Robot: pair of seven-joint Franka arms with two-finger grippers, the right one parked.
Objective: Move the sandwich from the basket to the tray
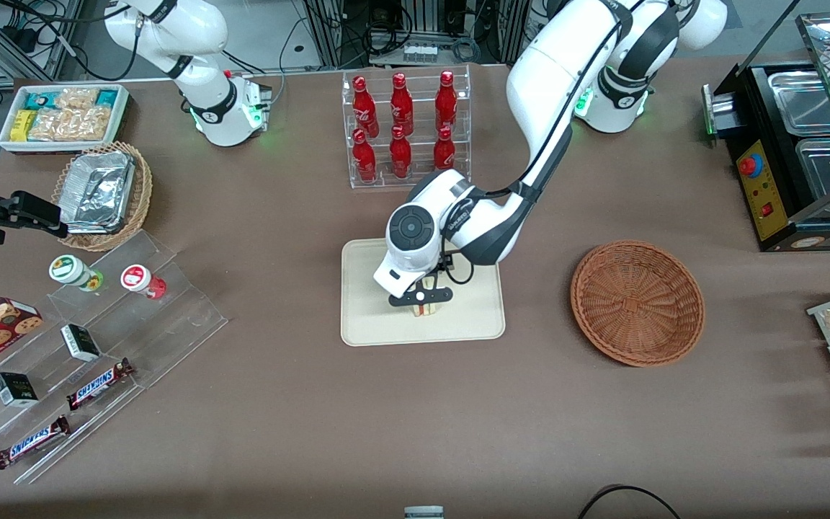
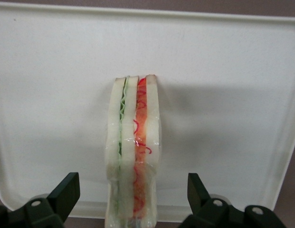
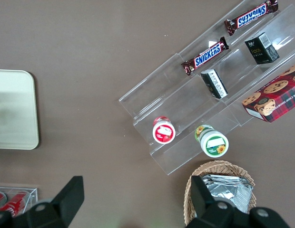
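Note:
The sandwich [image 2: 133, 128] stands on its edge on the cream tray [image 2: 223, 95], with green and red filling showing between pale bread slices. My gripper [image 2: 133, 185] is open around it, and both black fingers stand well clear of the bread. In the front view the gripper [image 1: 422, 297] hangs low over the tray [image 1: 364, 317], near its middle, and the sandwich [image 1: 424, 311] shows just under it. The reddish-brown basket [image 1: 637, 303] sits empty beside the tray, toward the working arm's end of the table.
A clear rack of red bottles [image 1: 404, 126] stands farther from the camera than the tray. A stepped clear display [image 1: 98, 339] with candy bars, a tan basket of foil containers [image 1: 101, 194] and a white snack bin [image 1: 62, 115] lie toward the parked arm's end. A black appliance [image 1: 797, 158] stands at the working arm's end.

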